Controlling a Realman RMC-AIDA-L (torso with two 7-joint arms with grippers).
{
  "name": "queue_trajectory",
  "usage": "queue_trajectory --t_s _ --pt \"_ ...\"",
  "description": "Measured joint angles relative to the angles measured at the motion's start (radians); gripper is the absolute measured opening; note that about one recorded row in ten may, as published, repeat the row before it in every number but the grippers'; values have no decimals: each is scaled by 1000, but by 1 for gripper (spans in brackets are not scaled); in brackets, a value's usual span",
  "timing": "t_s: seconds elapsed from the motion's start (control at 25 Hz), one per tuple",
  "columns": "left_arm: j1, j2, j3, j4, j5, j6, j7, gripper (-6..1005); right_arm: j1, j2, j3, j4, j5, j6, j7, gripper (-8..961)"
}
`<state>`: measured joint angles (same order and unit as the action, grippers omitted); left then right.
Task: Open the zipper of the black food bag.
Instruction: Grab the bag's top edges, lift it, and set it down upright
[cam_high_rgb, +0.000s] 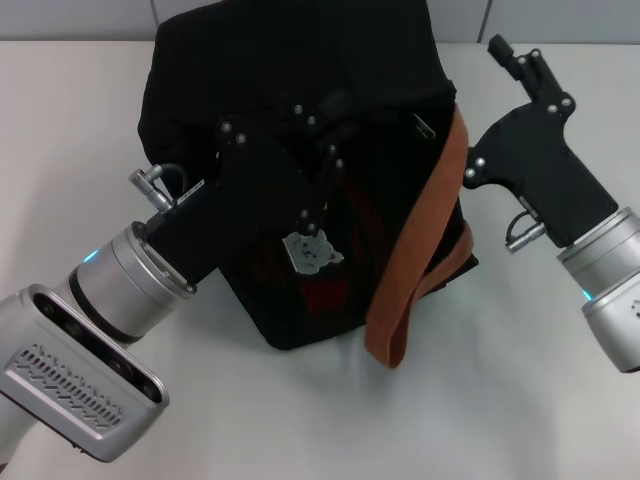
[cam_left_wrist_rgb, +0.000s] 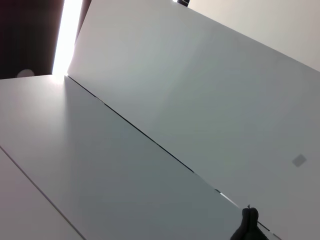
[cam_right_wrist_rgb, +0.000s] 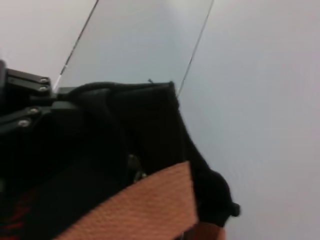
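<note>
The black food bag (cam_high_rgb: 300, 150) is sitting on the white counter (cam_high_rgb: 520, 400) toward its far edge, one orange-brown strap (cam_high_rgb: 420, 250) draping down its front. The left claw (cam_high_rgb: 310, 165) is pressing onto the top of the bag, black on black, and it is clenched on the fabric. The right claw (cam_high_rgb: 525, 60) is hanging off the bag's side; it is wide open. The zipper's silver pull (cam_high_rgb: 424, 124) is lying near the strap, so the opening looks barely begun.

Black food bag (cam_high_rgb: 290, 90): black fabric, grey bear print, dark red lettering on front. Strap (cam_high_rgb: 415, 250): orange-brown webbing. Table (cam_high_rgb: 70, 130): plain white.
</note>
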<state>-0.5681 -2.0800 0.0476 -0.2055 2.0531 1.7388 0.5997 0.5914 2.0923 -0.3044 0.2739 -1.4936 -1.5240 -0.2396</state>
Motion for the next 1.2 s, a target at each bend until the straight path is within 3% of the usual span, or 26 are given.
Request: queue_trajectory --t_s 0.64,1.2 --pt "-4 0 0 0 0 -1 0 97 -33 0 -6 1 -106 -1 -24 837" --pt "-9 0 0 -2 -2 -1 0 101 -50 0 56 21 -173 -4 -111 805"
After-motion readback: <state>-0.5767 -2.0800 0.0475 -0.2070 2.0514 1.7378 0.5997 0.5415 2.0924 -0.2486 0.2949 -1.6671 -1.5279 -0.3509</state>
